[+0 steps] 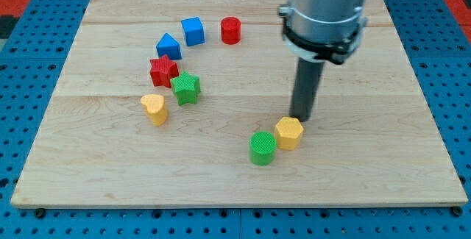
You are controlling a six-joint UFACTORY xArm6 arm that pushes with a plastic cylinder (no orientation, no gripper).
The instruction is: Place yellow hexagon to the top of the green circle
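Note:
The yellow hexagon (pixel 289 132) sits on the wooden board, touching the green circle (pixel 263 148) on that block's upper right side. My tip (pixel 300 118) stands right behind the yellow hexagon, at its top right edge, and looks to be touching it. The green circle lies to the lower left of the tip, with the hexagon between them.
A yellow heart (pixel 154 109) lies at the view's left. A green star (pixel 186 88), a red star (pixel 163 70), a blue house-shaped block (pixel 168 46), a blue cube (pixel 193 31) and a red cylinder (pixel 231 30) form an arc at the upper left. The board's edge (pixel 235 204) runs along the bottom.

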